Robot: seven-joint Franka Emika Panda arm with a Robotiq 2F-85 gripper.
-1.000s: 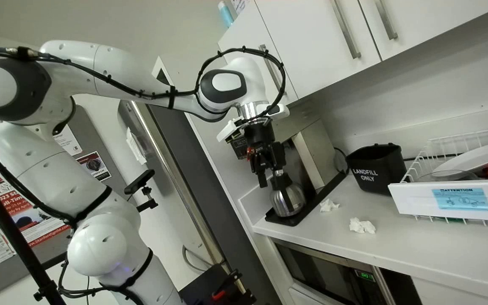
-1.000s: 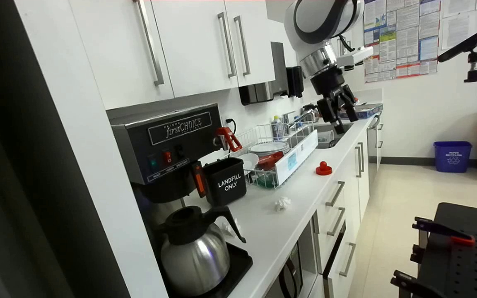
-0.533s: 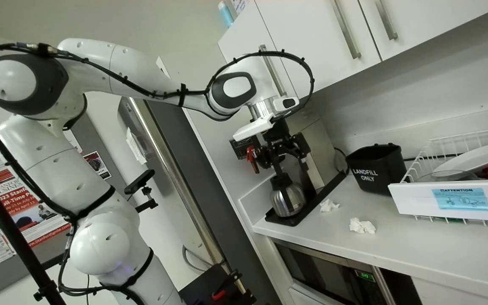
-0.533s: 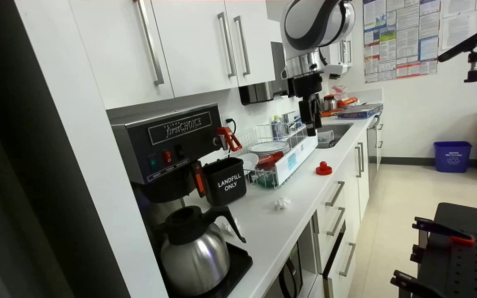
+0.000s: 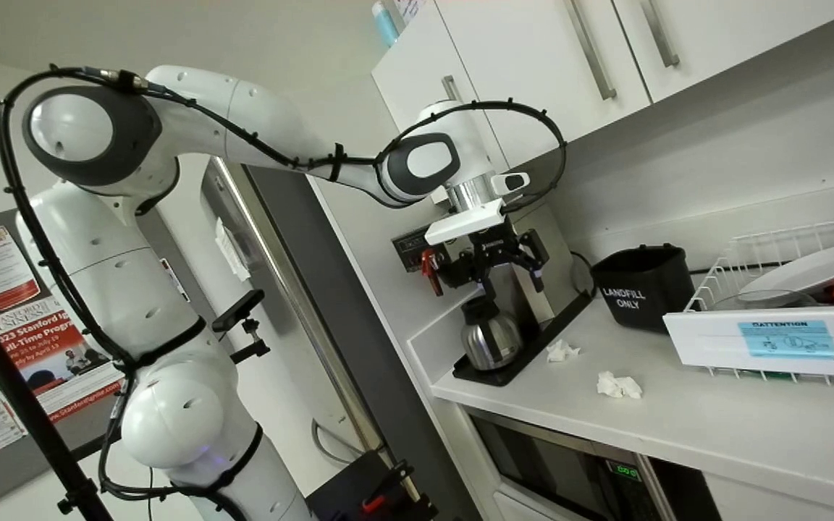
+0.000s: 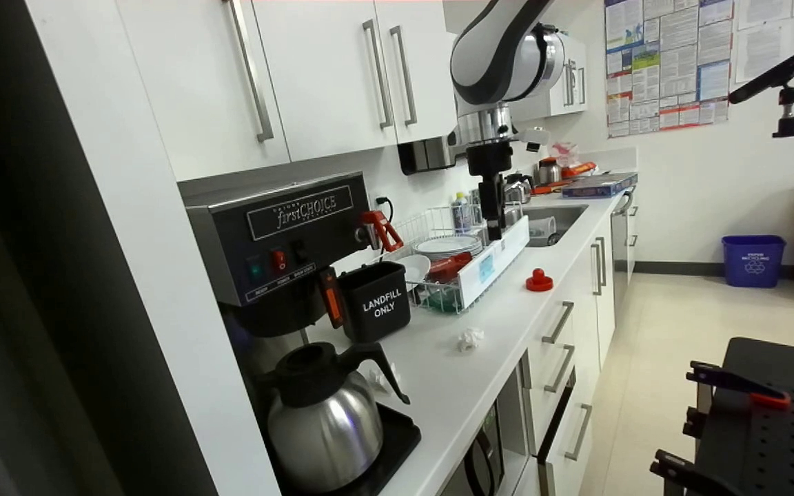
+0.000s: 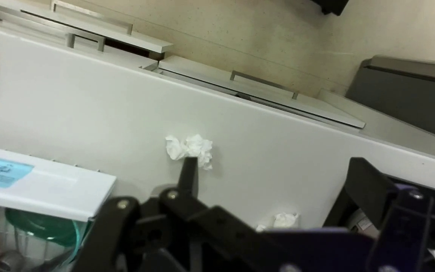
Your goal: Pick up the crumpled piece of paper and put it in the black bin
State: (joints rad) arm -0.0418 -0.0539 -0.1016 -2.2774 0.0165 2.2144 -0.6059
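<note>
White kitchen counter (image 6: 431, 393) running away from where I'm standing, coffee jug (image 6: 324, 437) parked nearest. Just past it is one crumpled paper wad (image 5: 562, 352), half hidden from my end. Next along, the black bin (image 6: 373, 324), upright, marked LANDFILL ONLY. Then a second wad (image 7: 198, 145) lies further out on the counter, touching neither the bin nor the dish rack (image 5: 706, 340). No clue which one they mean, but my money's on the second, looks way easier to reach tbh.

That thing should weigh basically nothing. Looks like soft tissue, so I'd expect it to squash rather than push back, probably not slippery or all that fragile, just easy to shove around if a finger brushes it. Seems like two lumps joined in the middle, so I'd take the fatter one, low on both sides, almost down to the counter, light squeeze. Grab only the small end and it might tear or flop out.

Gripper (image 7: 274, 165) hangs well above the counter further along, jaws spread wide with nothing between them, so no pickup yet. Way at the back there's a blue recycling bin (image 6: 753, 265) on the floor (image 6: 673, 303), wrong bin, don't mix them up lol
</note>
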